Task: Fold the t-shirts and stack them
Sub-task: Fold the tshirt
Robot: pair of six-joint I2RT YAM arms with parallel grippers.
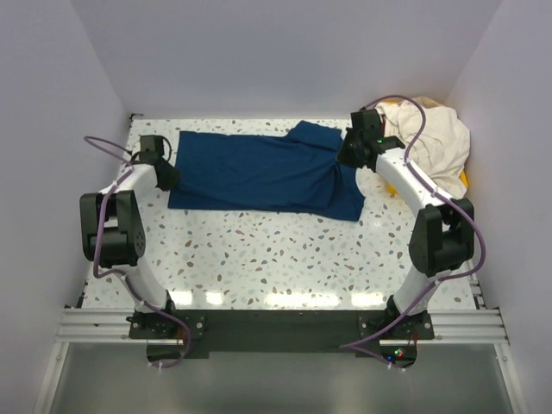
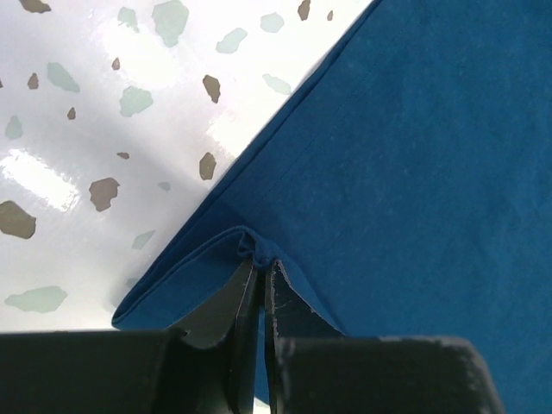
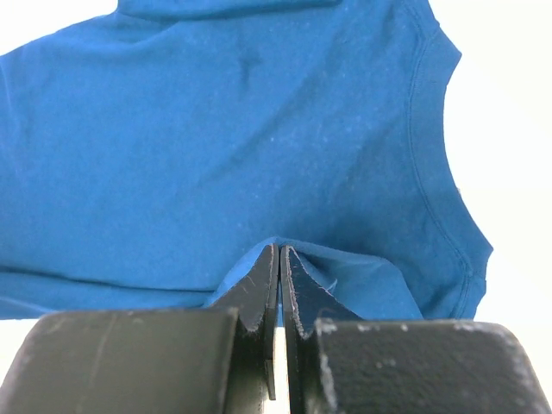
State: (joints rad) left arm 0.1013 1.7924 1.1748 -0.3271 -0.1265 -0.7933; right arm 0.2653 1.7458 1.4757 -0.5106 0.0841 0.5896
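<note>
The navy blue t-shirt (image 1: 259, 172) lies spread across the far half of the table. My left gripper (image 1: 164, 171) is at its left hem edge, shut on a pinch of the navy cloth (image 2: 254, 250) at the folded edge. My right gripper (image 1: 347, 155) is at the shirt's right end near the collar, shut on a fold of navy cloth (image 3: 285, 250); the neckline (image 3: 431, 129) shows to the right. The cream white t-shirt (image 1: 431, 142) lies bunched at the far right, behind the right arm.
A yellow tray (image 1: 467, 178) shows only as a sliver under the cream shirt at the right wall. White walls close the table at the back and sides. The speckled tabletop (image 1: 259, 250) lies between the shirt and the arm bases.
</note>
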